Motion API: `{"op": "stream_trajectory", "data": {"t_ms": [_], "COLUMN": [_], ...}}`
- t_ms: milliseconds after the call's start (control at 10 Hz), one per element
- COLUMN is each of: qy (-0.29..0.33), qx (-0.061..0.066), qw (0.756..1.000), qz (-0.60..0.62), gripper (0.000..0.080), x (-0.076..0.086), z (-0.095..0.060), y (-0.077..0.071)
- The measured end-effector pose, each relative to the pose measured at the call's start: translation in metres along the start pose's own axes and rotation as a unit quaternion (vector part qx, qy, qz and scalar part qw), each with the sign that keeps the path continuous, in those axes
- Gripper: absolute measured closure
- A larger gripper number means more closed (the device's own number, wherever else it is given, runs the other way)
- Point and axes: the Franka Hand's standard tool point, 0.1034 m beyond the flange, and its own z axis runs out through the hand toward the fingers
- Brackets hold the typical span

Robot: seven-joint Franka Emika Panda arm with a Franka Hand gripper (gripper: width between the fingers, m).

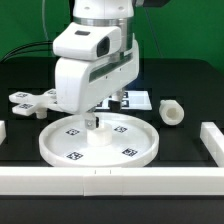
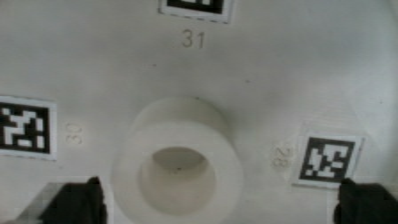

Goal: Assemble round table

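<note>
Exterior view
Disc: the disc (image 1: 60,146) is lying flat on the black bench (image 1: 185,135), near its middle, with its square tags facing up.
Hub: the hub (image 1: 97,123) is standing upright at the disc's centre.
Tool: the tool (image 1: 100,114) is hanging right over the hub, under the white arm (image 1: 90,60); its tips are hard to make out here.
Cylinder: the cylinder (image 1: 171,112) is lying on the exterior view's right, apart from the disc.
Cross piece: the cross piece (image 1: 28,102) is lying on the exterior view's left, just beyond the disc's far rim.
Marker board: the marker board (image 1: 138,98) is lying flat behind the arm.
Bar: a long white bar (image 1: 110,182) is running along the near edge.

Wrist view
Hub: the hub (image 2: 178,160) is showing as a pale tube with a hollow top.
Tool: the tool (image 2: 222,204) is standing released, gripping nothing; its dark fingers (image 2: 75,202) are sitting wide apart, one on each side of the hub, neither touching it.
Tags: three tags (image 2: 25,125) are showing on the disc (image 2: 107,70) around the hub.
</note>
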Motion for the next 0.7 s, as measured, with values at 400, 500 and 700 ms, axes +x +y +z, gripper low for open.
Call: {"op": "stream_trajectory", "data": {"t_ms": [400, 500, 700], "qy": [0.0, 0.001, 0.004], "qx": [0.002, 0.002, 0.0], "qw": [1.0, 1.0, 1.0], "qz": [-0.013, -0.013, -0.015], "gripper": [0.015, 0.015, 0.015], "x": [-0.006, -0.004, 0.004], "z": [0.006, 0.01, 0.014], "y": [0.009, 0.014, 0.02]}}
